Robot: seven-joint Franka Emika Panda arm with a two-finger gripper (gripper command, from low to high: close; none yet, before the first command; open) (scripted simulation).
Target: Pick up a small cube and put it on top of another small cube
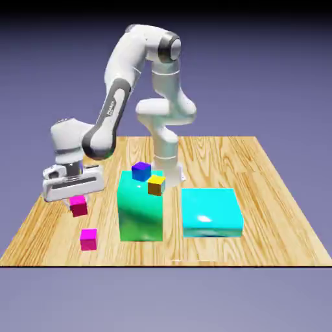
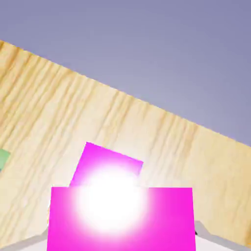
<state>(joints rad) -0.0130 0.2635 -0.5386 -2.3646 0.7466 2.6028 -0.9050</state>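
Crimson cube (image 2: pixel 122 218) clamped in my closed gripper (image 1: pixel 78 202), held above table, short of magenta cube (image 1: pixel 88 238), for stacking.

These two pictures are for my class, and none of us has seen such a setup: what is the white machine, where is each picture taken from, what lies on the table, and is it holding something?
Everything here is computer-rendered. The white machine is a robot arm whose gripper, a two-fingered hand, is closed. The exterior view comes from a fixed camera looking across the wooden table. The hand view comes from a camera on the hand, looking along the fingers.

On the table stand a tall green block, with a small blue cube and a small orange cube on top, a flat cyan block, and a tiny magenta cube.

The gripper holds a tiny crimson cube above the table. In the hand view it fills the bottom, glared to bright pink, with the magenta cube just beyond it.
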